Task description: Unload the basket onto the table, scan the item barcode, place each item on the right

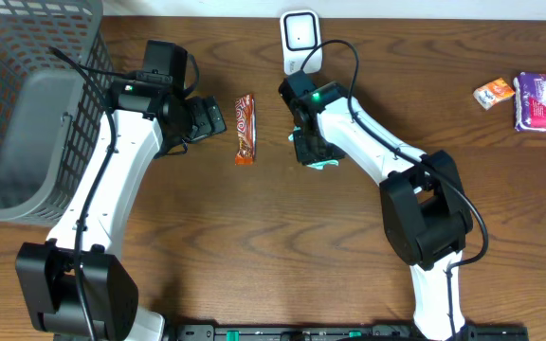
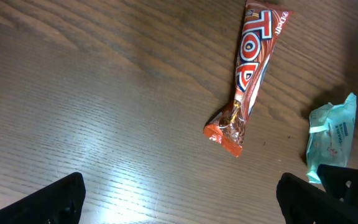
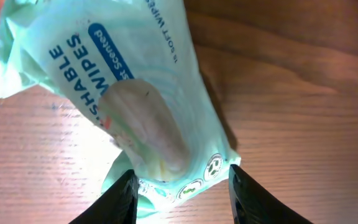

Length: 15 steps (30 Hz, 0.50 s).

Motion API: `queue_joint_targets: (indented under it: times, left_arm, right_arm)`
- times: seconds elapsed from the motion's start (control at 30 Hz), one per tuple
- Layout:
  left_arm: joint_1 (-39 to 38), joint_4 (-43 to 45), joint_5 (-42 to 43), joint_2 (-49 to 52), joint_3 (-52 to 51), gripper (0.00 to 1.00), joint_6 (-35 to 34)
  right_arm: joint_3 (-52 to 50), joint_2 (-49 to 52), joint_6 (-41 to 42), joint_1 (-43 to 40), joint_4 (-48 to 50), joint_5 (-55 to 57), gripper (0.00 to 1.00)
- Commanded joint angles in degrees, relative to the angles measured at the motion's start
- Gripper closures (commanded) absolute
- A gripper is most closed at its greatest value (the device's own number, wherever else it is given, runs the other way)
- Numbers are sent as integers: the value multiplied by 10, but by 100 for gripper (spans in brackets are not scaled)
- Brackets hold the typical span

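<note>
Clearly, the right fingers [image 3: 120, 199] were clenched on the lower end of a mint-green wipes pack [image 3: 135, 93]. The pack was held low near the middle of the desk [image 1: 254, 246], a little in from the white scanner [image 1: 300, 36] that was stood at the far edge. Whether the pack rested on the wood could not be told. The left fingers [image 2: 58, 199] were spread wide with nothing between them, and were held over bare wood on the basket side of a red candy bar [image 2: 253, 62]. The bar was laid flat between the two arms, apart from the pack. A grey mesh basket [image 1: 64, 38] was set at the far left corner. A small orange packet [image 1: 494, 92] and a purple pack [image 1: 545, 101] were laid near the right edge, just beside each other.
</note>
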Motion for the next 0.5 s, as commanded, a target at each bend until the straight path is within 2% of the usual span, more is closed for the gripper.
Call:
queue_joint_targets:
  times: [0.0,0.2,0.47]
  left_arm:
    - [0,-1,-7,0,5,2,-1]
    - [0,-1,-7,0,5,2,-1]
    - [0,-2,-7,0,5,2,-1]
  right_arm:
    - [11,-19,-4,9,-8,-20,56]
    - [12,-23,-17,19,-25,-59,53]
    - [52,-32,-73,19,-22,-40,45]
